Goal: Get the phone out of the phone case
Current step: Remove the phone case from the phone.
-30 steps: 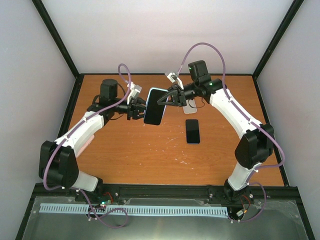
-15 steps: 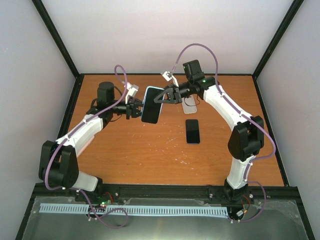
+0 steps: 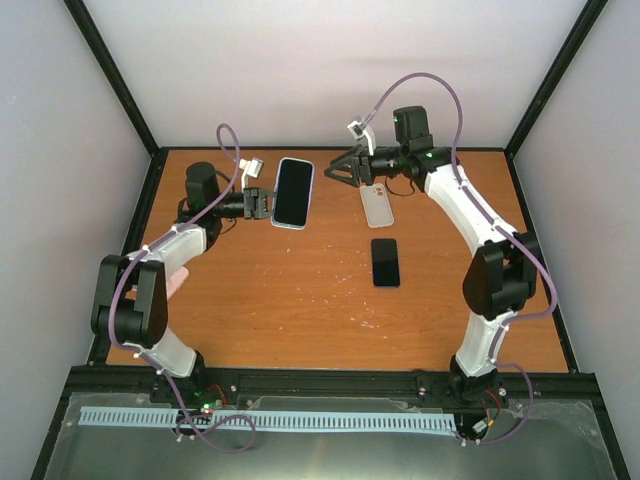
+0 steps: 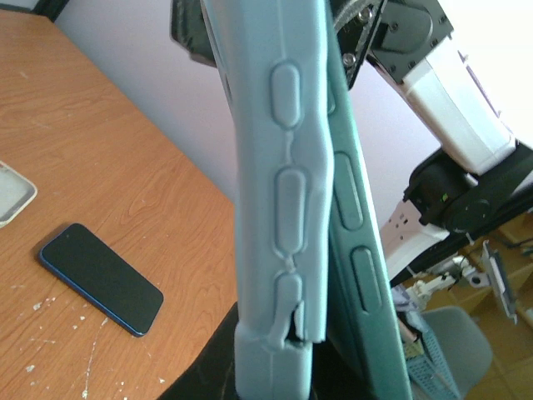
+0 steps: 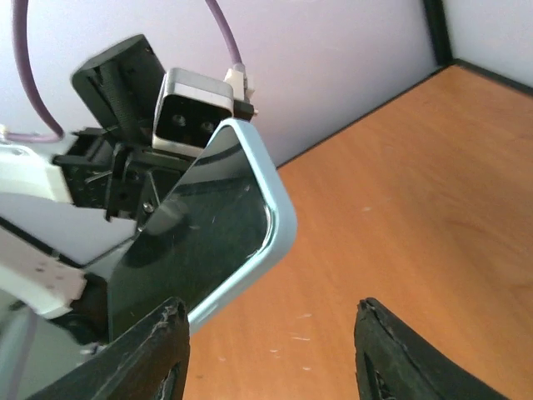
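1. Phone (image 3: 293, 192) sits only partly in the light-blue phone case (image 4: 279, 208), held up off the table (image 3: 300, 310) towards the far left corner.
2. Left tool (image 3: 262, 203) is clamped on the case, on the long side facing the table's left edge. Case wall looks wavy and split near the grip.
3. Right tool (image 3: 338, 170) has its jaws apart and holds nothing. It is near the phone's other long side, not touching.
4. Handling guess: the phone is light and stiff with slick glass; the case is soft and stretchy. The best hold is probably the case lip at a free corner, peeling it off the body without pinching the screen.
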`<state>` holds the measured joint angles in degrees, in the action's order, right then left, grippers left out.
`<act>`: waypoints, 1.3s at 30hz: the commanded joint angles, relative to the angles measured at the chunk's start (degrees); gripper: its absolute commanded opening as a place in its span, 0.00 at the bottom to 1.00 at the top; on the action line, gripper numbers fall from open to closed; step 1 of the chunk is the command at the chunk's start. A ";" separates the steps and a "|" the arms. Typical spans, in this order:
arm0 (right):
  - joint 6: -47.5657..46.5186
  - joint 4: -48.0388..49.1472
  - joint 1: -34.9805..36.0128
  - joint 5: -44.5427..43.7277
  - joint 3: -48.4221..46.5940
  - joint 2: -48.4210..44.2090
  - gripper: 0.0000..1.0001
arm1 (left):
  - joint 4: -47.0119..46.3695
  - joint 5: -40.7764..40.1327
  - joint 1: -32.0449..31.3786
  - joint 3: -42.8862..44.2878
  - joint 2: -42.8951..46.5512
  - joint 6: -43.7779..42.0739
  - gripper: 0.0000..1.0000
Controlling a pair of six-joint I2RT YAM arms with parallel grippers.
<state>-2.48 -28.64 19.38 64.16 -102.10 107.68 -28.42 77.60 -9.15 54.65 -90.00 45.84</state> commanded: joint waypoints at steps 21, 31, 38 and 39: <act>-35.72 8.39 23.10 -49.74 16.51 -17.17 0.58 | 10.88 -12.64 2.20 5.88 -5.71 20.68 0.01; -39.41 10.74 26.96 -58.64 16.49 -13.23 0.55 | 6.27 -12.83 2.20 3.06 -5.65 30.68 0.01; -41.41 11.98 27.36 -60.10 17.10 -11.32 0.54 | 5.51 -12.44 2.20 2.83 -5.87 33.08 0.01; -41.57 12.17 27.39 -60.46 17.11 -11.02 0.54 | 5.34 -12.39 2.20 2.83 -5.89 33.31 0.01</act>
<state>-42.24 -18.94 45.84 6.09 -85.27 95.53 -18.63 64.20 -7.40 56.71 -96.27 76.51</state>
